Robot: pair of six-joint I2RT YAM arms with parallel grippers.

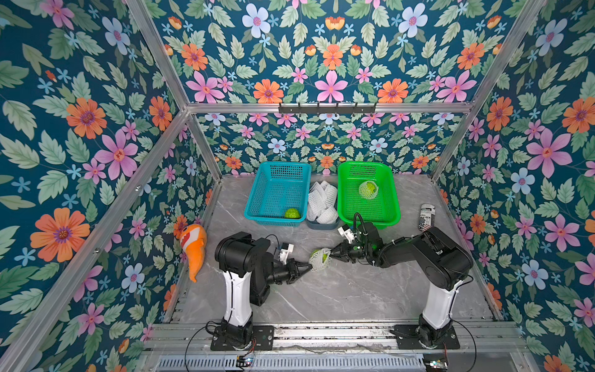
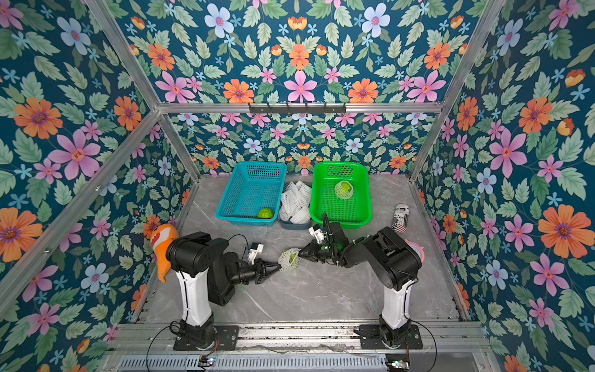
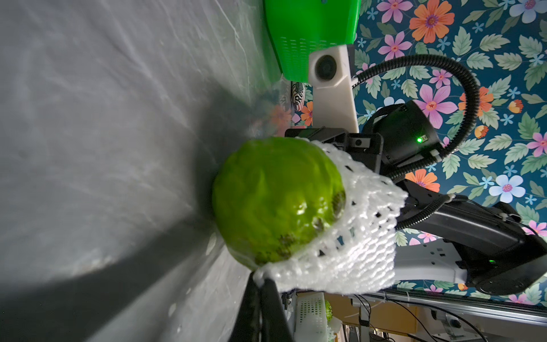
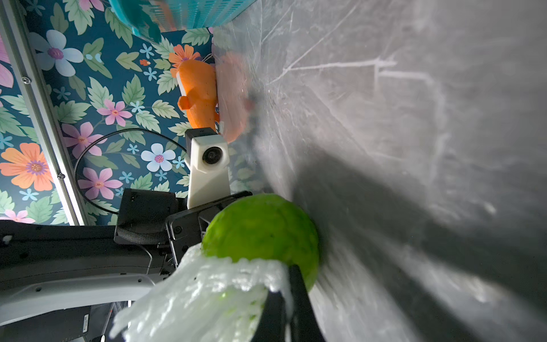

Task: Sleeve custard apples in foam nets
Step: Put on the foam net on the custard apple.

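The second fruit is being sleeved. Near the middle of the bench (image 1: pixel 322 299), a custard apple (image 3: pixel 275 198) rests on the surface partly inside a foam net (image 3: pixel 355 237), and the side facing the left arm is bare. The left hand (image 1: pixel 310 266) is pinched fully shut on the net's rim. The right hand (image 1: pixel 332 252) is likewise shut on the net at the opposite side.

One netted fruit (image 1: pixel 368 189) lies in the green basket (image 1: pixel 391 196), and one bare fruit (image 1: pixel 291 213) waits in the blue basket (image 1: pixel 254 199). Next, I judge, the rim must be drawn on over the bare half, without tearing the mesh or rolling the fruit away.
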